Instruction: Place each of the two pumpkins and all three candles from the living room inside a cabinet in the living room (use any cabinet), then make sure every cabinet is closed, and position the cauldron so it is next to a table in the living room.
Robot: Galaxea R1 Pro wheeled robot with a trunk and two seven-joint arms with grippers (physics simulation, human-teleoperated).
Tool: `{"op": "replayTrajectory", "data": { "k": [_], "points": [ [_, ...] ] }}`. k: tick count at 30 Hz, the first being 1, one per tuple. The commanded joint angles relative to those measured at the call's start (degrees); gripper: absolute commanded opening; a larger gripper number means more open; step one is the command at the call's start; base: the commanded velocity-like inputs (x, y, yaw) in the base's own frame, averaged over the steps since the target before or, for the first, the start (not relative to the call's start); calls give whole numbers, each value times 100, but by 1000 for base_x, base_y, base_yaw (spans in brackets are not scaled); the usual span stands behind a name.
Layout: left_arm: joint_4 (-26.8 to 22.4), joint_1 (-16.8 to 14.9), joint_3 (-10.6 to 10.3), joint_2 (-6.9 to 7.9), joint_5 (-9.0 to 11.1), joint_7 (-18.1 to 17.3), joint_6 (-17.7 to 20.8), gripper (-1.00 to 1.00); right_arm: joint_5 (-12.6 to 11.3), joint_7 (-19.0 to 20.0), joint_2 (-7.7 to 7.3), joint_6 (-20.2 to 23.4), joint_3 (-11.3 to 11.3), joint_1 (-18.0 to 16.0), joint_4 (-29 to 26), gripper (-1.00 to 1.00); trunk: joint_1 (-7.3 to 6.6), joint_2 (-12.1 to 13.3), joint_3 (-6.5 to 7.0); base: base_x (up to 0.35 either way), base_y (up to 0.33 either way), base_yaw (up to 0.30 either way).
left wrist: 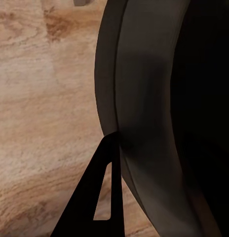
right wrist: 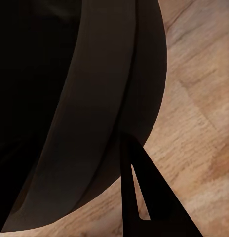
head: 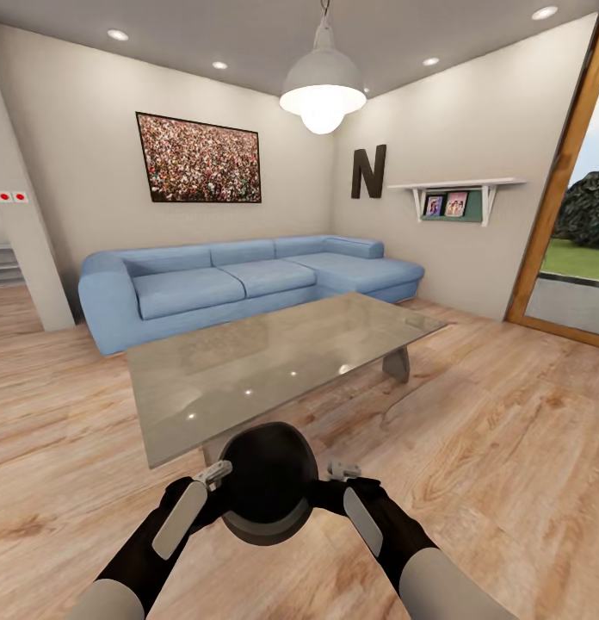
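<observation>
left fingers (head: 215, 484) | we clamp the pot's rim, one finger (left wrist: 102, 195) outside the wall | pot (head: 267, 492) | held between both arms above the floor (head: 497, 448), just before the table (head: 274, 362) (glossy grey top) | right fingers (head: 344, 482) | we grip the opposite rim, outer finger (right wrist: 139, 197) against the wall | sofa (head: 239, 280) behind

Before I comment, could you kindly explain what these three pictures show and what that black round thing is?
These are simulator renders from a wheeled robot with two arms. The big picture comes from its head camera, looking down over both arms; the two dark close-ups come from cameras at each wrist. The left hand and right hand grip opposite sides of the black cauldron, held above the wood floor. Just ahead stands the glossy grey table, nothing on it, with a blue sofa behind.
</observation>
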Motion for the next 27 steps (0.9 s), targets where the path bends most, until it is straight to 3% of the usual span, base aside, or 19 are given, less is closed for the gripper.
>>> {"op": "replayTrajectory", "data": {
  "k": [1,27],
  "points": [
    [-191,-6,69,48,37,-295,-68,-100,-273,26,-11,64,5,-5,-5,-100,-2,-4,-6,0,0,0],
    [-191,-6,60,48,37,-297,-68,-100,-276,27,-12,64,5,-5,-5,-100,63,-37,-560,0,0,0]
  ]
}}
